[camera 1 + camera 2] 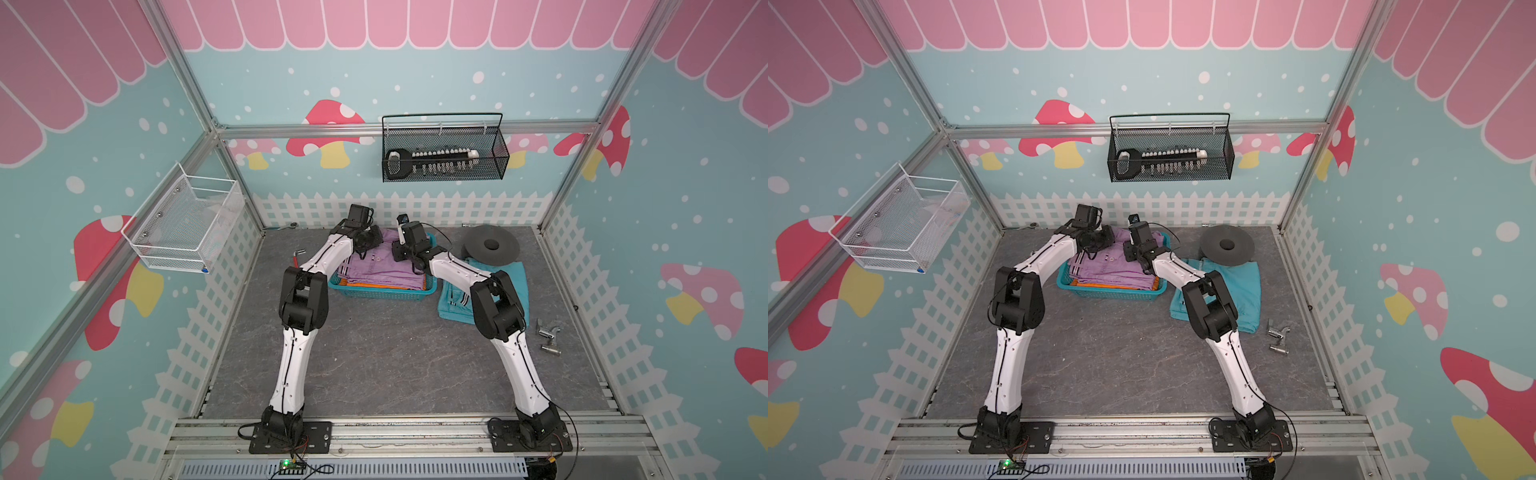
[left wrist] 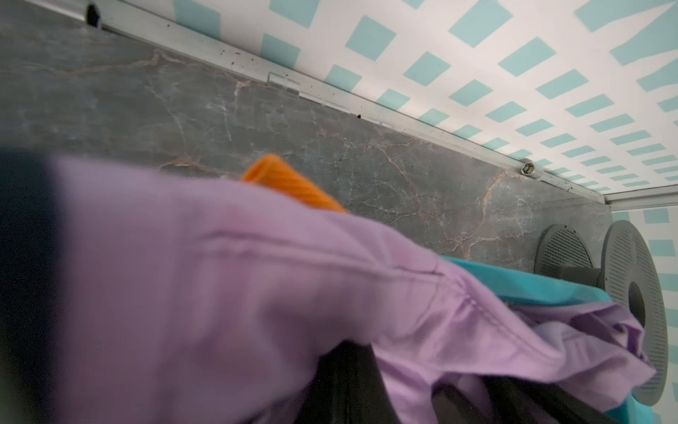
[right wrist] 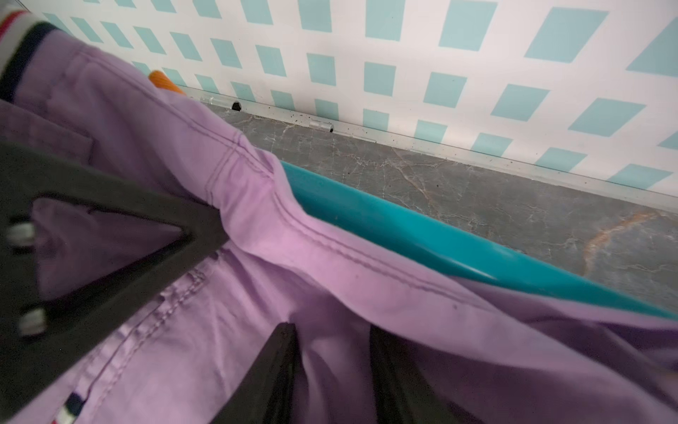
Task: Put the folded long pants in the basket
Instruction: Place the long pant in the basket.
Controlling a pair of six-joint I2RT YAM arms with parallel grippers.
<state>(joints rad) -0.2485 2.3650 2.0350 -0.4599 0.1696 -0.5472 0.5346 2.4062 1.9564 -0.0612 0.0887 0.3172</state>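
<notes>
Lilac pants (image 1: 376, 270) top the turquoise basket's (image 1: 382, 296) stack; left gripper (image 1: 372, 240), closed, sits at its far corner, right gripper (image 1: 400, 252) is part open at the pants, likely seating them.

Black wire basket (image 1: 444, 149) on wall, white mesh basket (image 1: 187, 224), grey spool (image 1: 492, 245), metal fittings (image 1: 548, 332)

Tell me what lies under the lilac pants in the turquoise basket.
An edge of the orange pants shows beneath the lilac pants along the near wall of the basket. Anything deeper is covered.
</notes>
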